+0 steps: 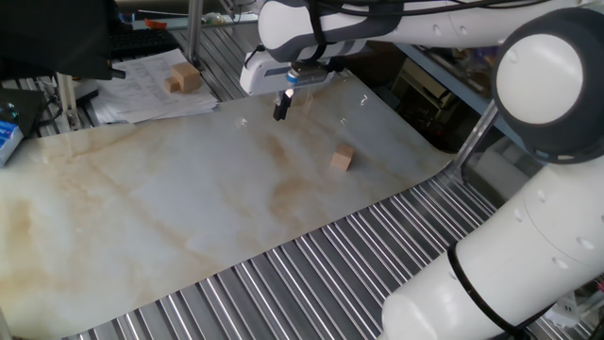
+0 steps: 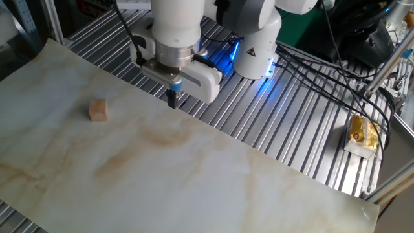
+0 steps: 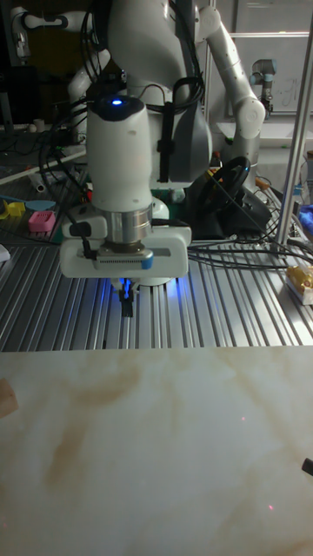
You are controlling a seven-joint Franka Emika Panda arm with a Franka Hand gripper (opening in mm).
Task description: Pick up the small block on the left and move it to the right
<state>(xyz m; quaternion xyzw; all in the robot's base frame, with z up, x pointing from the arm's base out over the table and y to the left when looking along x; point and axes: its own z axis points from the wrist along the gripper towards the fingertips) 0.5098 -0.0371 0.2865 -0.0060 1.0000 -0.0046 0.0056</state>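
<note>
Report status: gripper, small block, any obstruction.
Gripper empty, fingers together, hovering at the marbled sheet's far edge. Small block on the sheet, untouched, apart from gripper. Nothing between them.

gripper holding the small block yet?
No. The gripper hangs with its fingers together and nothing between them, while the small block sits apart on the marbled sheet.
</note>
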